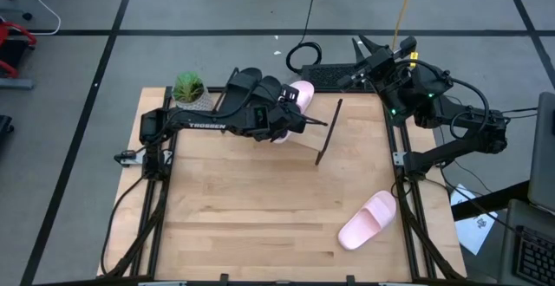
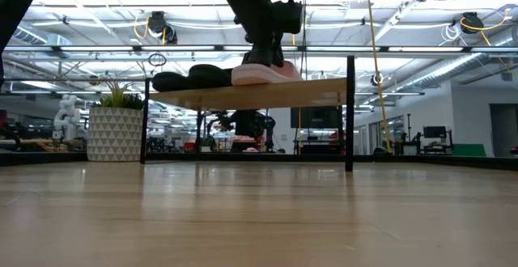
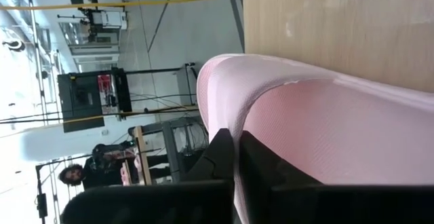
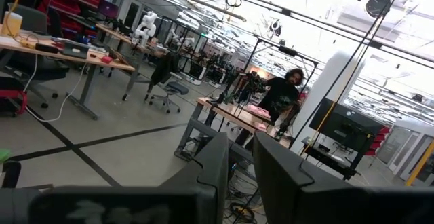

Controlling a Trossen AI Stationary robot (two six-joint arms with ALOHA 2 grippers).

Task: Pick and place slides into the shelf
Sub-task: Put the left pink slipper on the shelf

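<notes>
My left gripper (image 1: 286,117) reaches over the shelf (image 1: 305,143), a slanted light-wood board on a thin black frame (image 1: 329,132), and is shut on a pale pink slide (image 1: 300,94). In the low view this slide (image 2: 269,74) lies on the board (image 2: 259,94) beside the two black slides (image 2: 191,77), which lie on the board's left part (image 1: 251,82). The second pink slide (image 1: 368,219) lies sole-down on the table near its right edge. My right gripper (image 1: 360,54) waits raised beyond the table's far right corner, slightly open. My left gripper pinches a curved edge of the pink slide (image 3: 234,125) between its two fingers (image 3: 220,159), coming from above and slanting down toward the table's right. Whether that edge is the strap or the side wall I cannot tell. The slide's sole rests on the shelf board (image 3: 339,20).
A small potted plant (image 1: 188,88) stands at the table's far left, next to the black slides. The wide bare tabletop (image 1: 251,208) stretches between the shelf and the near edge. A person (image 4: 281,98) stands in the room far behind.
</notes>
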